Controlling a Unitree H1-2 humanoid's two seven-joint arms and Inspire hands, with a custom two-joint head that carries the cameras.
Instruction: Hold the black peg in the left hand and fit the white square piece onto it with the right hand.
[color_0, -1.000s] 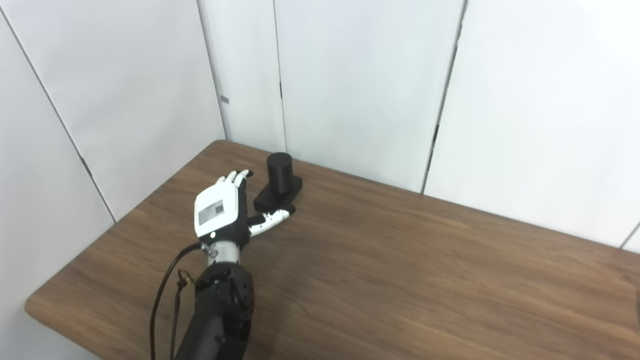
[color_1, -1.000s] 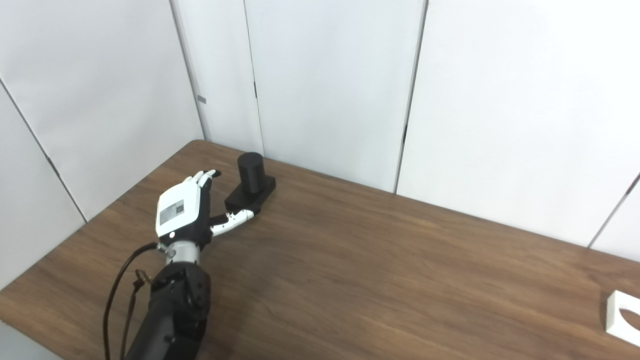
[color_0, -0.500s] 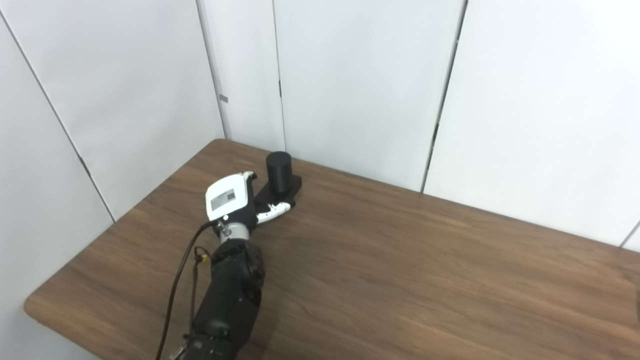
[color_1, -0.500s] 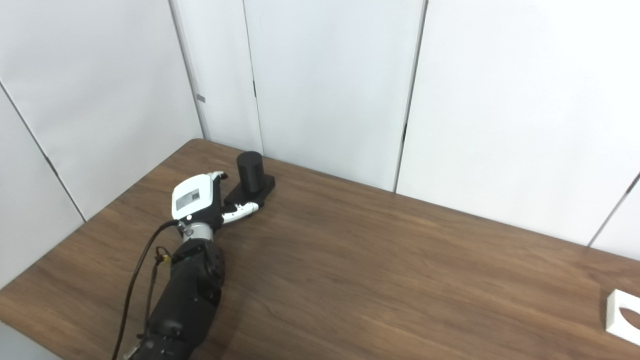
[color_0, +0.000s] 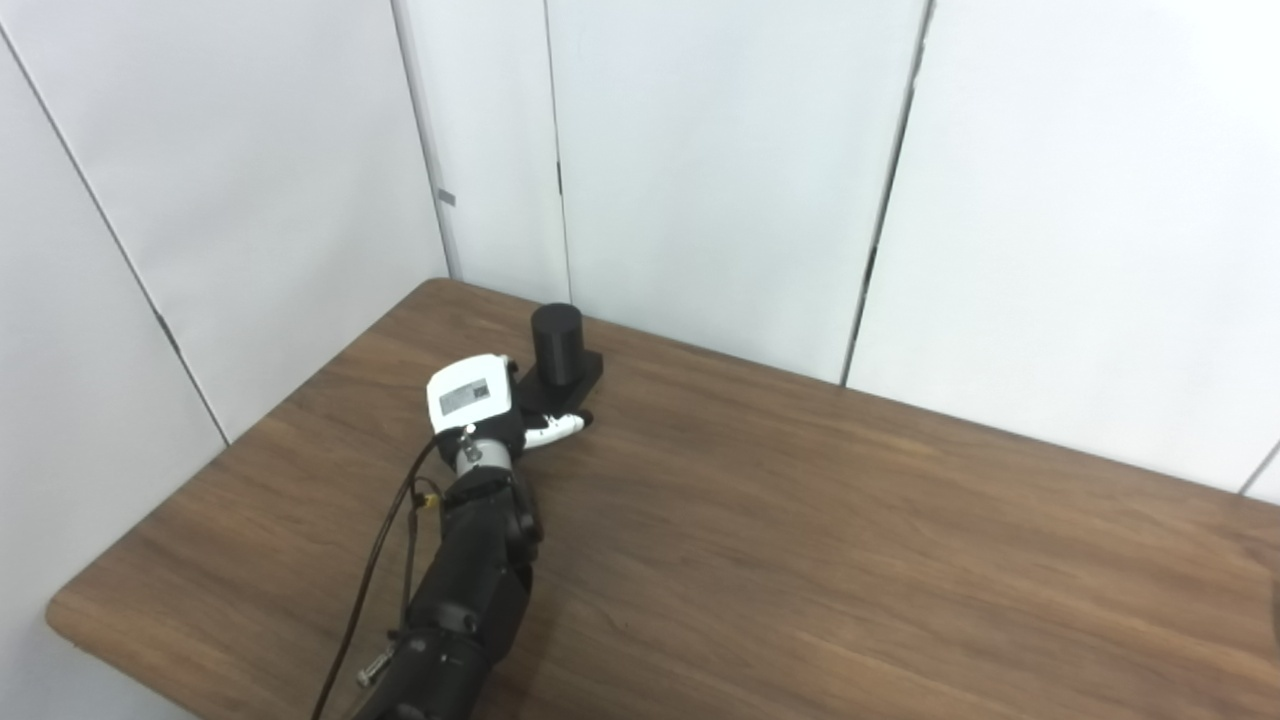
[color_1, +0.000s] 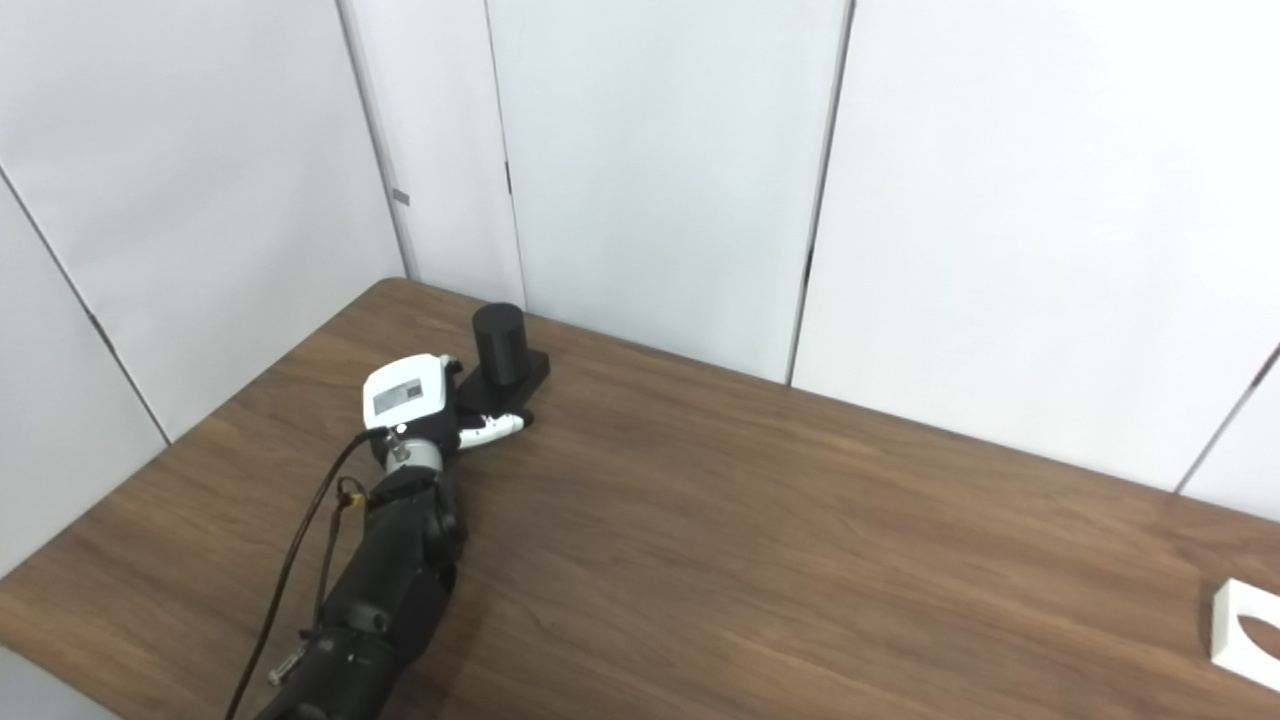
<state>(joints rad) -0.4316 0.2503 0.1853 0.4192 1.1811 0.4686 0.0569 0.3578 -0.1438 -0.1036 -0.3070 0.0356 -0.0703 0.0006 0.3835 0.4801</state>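
Note:
The black peg (color_0: 557, 342) is a short upright cylinder on a flat black square base (color_0: 580, 377), near the table's far left corner. My left hand (color_0: 475, 397), with a white back plate, lies against the near left side of the base. Its thumb (color_0: 552, 427) stretches along the base's front edge, apart from the fingers, which are hidden behind the back of the hand. The peg stands on the table, not lifted. The white square piece (color_1: 1245, 635), with a round hole, lies at the table's right edge in the right eye view. My right hand is out of view.
The brown wooden table (color_0: 800, 540) stands against white wall panels (color_0: 720, 170) at the back and left. The table's left corner edge (color_0: 60, 610) is near my left arm, and a black cable (color_0: 370, 570) hangs beside the forearm.
My left hand has moved forward and down to the peg's base, so its fingers, seen raised before, are now hidden. The peg and white piece have not moved.

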